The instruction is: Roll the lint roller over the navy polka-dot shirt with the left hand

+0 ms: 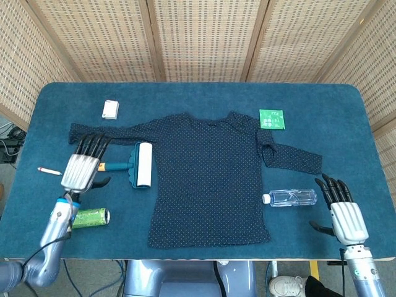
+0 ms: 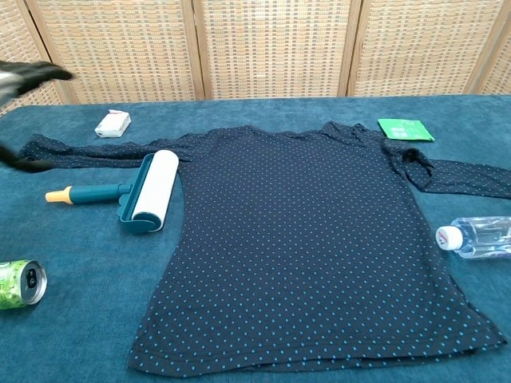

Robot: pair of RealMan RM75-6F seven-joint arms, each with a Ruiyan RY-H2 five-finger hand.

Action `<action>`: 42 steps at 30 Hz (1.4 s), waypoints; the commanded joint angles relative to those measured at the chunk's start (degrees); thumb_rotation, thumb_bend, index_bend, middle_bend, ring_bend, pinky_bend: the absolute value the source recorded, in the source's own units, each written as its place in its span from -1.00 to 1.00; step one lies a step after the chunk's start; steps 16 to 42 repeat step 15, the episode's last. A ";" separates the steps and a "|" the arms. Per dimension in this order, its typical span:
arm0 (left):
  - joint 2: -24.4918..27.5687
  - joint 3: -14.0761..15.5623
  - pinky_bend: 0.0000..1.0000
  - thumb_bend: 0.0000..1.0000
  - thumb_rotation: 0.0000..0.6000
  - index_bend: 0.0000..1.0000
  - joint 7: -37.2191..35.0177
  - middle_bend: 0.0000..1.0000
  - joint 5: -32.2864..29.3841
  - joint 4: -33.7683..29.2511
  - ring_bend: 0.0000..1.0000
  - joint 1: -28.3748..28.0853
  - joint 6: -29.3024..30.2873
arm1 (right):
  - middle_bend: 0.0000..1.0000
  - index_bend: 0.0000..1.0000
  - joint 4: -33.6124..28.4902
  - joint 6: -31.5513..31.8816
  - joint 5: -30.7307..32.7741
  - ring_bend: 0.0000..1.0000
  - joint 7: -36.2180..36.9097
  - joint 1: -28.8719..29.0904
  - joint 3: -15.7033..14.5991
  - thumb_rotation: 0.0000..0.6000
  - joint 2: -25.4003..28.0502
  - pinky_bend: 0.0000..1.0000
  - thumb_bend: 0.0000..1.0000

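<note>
Left hand (image 1: 80,168) spread, holding nothing, cylindrical white lint roller (image 1: 142,164) lay beside dotted fabric shirt (image 1: 213,176), right hand (image 1: 346,213) spread, holding nothing

Even, soft light is falling from above, leaving only faint shadows under my open left hand (image 1: 82,167) and the clear plastic water bottle (image 1: 289,198). Both views are staying sharp, except my left fingertips (image 2: 32,73) are blurring at the chest view's far left edge.

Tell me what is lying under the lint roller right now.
The lint roller lies on the blue table cloth, its drum against the left edge of the navy polka-dot shirt. Whether the drum overlaps the shirt's hem cannot be told; the drum hides that strip.
</note>
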 commanded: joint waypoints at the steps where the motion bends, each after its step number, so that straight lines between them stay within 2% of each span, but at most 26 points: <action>1: 0.25 3.74 -1.00 -0.61 1.00 -1.00 -3.82 -1.00 6.25 -0.11 -1.00 8.19 7.69 | -1.00 -1.00 0.12 0.21 0.12 -1.00 -0.01 -0.06 0.19 1.00 -0.01 -1.00 -0.87; 5: 0.49 5.12 -1.00 -0.62 1.00 -1.00 -5.25 -1.00 8.70 0.71 -1.00 12.52 10.18 | -1.00 -1.00 0.06 1.19 -0.01 -1.00 -0.60 -0.28 0.55 1.00 0.10 -1.00 -0.87; 9: 0.99 6.27 -1.00 -0.62 1.00 -1.00 -4.62 -1.00 9.78 1.52 -1.00 15.39 10.18 | -1.00 -1.00 -0.02 2.78 -0.51 -1.00 -1.22 -0.64 0.94 1.00 0.07 -1.00 -0.88; 15: 2.36 5.31 -1.00 -0.62 1.00 -1.00 -4.66 -1.00 11.49 1.19 -1.00 17.93 10.09 | -1.00 -1.00 -0.57 3.51 -1.02 -1.00 -1.34 -1.00 0.77 1.00 0.37 -1.00 -0.88; 42: 2.36 5.31 -1.00 -0.62 1.00 -1.00 -4.66 -1.00 11.49 1.19 -1.00 17.93 10.09 | -1.00 -1.00 -0.57 3.51 -1.02 -1.00 -1.34 -1.00 0.77 1.00 0.37 -1.00 -0.88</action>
